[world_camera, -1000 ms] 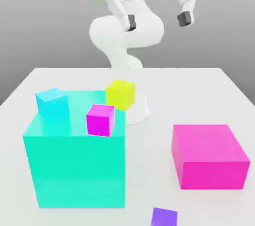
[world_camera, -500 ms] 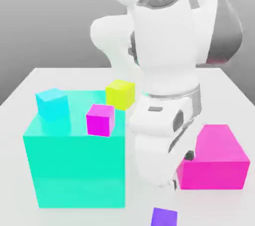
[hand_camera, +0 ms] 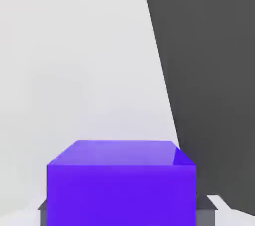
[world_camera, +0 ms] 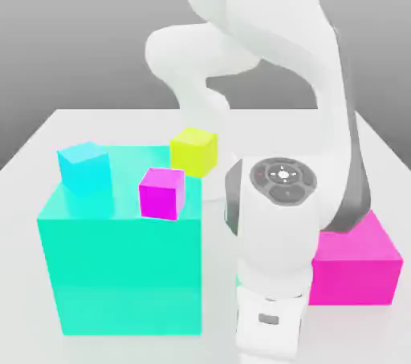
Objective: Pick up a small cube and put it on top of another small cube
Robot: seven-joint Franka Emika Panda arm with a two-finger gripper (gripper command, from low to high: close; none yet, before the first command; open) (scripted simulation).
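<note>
On the exterior view's left stands the large teal cube [world_camera: 120, 270] on the white surface [world_camera: 32, 154]; the sky-blue cube [world_camera: 84, 167] sits on its top toward the far left corner, and the magenta small cube [world_camera: 161, 192] sits on the same top at the near right edge, apart from the blue one; on the teal cube's top at the far right corner is the yellow cube [world_camera: 194, 151]; further right the white arm [world_camera: 277, 218] bends down low over the near edge of the surface — its wrist covers part of the big magenta block [world_camera: 357, 262] on the right; in the hand view the purple cube [hand_camera: 121, 185] lies on the surface close under the camera, and the fingers are closed on its two sides — grey fingertips [hand_camera: 206, 212] show beside it
</note>
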